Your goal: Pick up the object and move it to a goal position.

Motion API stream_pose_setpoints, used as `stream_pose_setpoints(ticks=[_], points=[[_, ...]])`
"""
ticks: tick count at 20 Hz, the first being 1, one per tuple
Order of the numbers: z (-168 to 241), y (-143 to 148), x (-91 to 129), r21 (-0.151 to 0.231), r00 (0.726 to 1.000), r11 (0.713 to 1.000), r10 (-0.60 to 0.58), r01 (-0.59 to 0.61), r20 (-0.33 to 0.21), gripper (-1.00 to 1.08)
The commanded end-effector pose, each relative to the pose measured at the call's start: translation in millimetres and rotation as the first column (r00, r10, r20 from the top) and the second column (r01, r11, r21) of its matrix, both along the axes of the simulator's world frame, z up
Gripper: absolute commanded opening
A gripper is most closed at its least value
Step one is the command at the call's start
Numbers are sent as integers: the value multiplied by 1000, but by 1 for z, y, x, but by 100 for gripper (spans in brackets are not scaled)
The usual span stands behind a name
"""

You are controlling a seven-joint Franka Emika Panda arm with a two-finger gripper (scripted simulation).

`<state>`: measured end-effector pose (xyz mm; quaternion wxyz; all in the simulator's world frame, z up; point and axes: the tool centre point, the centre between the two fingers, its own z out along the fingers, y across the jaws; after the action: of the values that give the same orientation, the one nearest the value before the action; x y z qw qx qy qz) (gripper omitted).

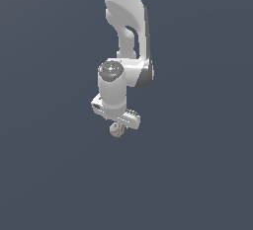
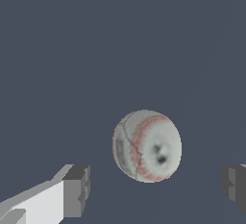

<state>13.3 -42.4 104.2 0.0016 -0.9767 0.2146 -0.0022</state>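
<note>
The object is a small off-white ball [image 1: 116,130] with thin red stitch lines. In the exterior view it shows just below the white arm's hand, mostly in view. In the wrist view the ball [image 2: 146,146] lies on the dark grey floor between the two grey fingertips [image 2: 77,191], closer to neither by much, with clear gaps on both sides. My gripper [image 2: 156,189] is open, with its jaws standing wide on either side of the ball and not touching it. In the exterior view the gripper [image 1: 117,125] is visible just above the ball.
A plain dark grey surface [image 1: 197,165] fills both views. No other object or goal marker shows.
</note>
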Motion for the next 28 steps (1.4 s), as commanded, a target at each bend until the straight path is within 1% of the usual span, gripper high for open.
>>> stream_pose_setpoints(ticks=[1,8,17,22,23,28], points=[[-5,-3,-1,-1,1000,1000,-24,24,-3,100],[-9,-4,-1,-2,1000,1000,-27,27,-5,100],[-50,-4,-3,-2,999,999,-32,32,-5,100],[-56,-4,-2,-2,999,999,-32,32,-5,100],[-56,-4,-2,-2,999,999,-32,32,-5,-100],[-56,-4,-2,-2,999,999,-32,32,-5,-100]])
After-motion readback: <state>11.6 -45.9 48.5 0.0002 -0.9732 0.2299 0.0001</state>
